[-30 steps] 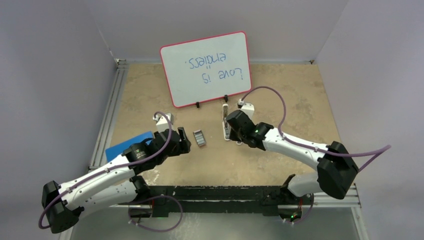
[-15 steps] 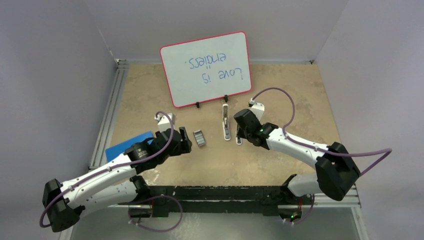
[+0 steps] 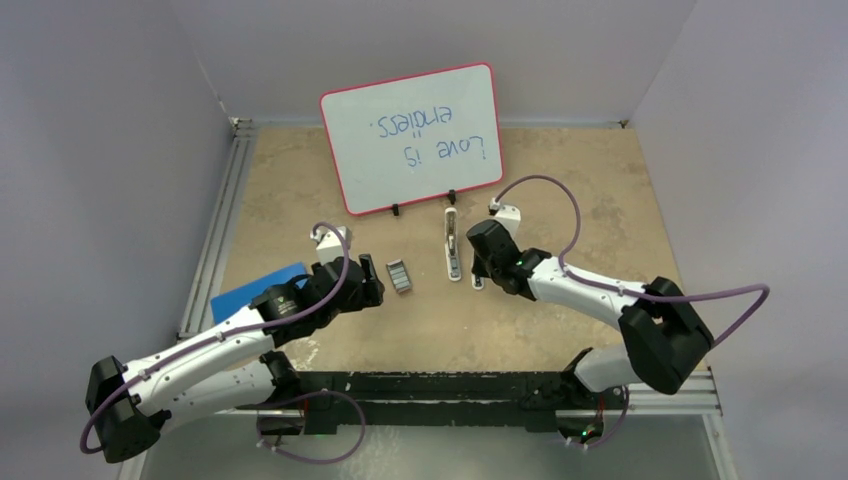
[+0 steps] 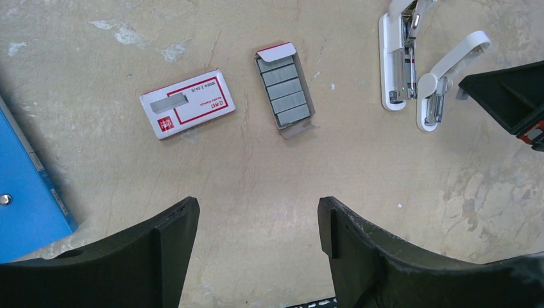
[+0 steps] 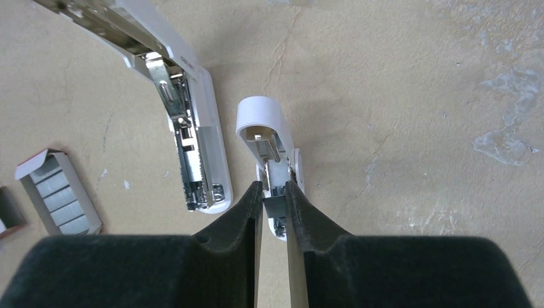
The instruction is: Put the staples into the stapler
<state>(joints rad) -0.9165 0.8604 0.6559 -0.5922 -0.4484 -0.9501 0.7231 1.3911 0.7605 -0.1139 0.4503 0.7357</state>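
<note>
In the left wrist view, the left gripper [image 4: 256,215] hung wide open and empty at the bottom, the red-and-white box [image 4: 187,104] at upper left and the staples [image 4: 284,90], in grey strips, at upper centre. At upper right the stapler [image 4: 399,61] lay with its metal channel showing; just beside it the right gripper [image 5: 274,187] pinched a small grey strip of staples, fingers nearly closed.

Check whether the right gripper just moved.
Yes: the right gripper, clamped on the small grey strip of staples, slid right, off the stapler it overlapped before, judged against the whiteboard.
</note>
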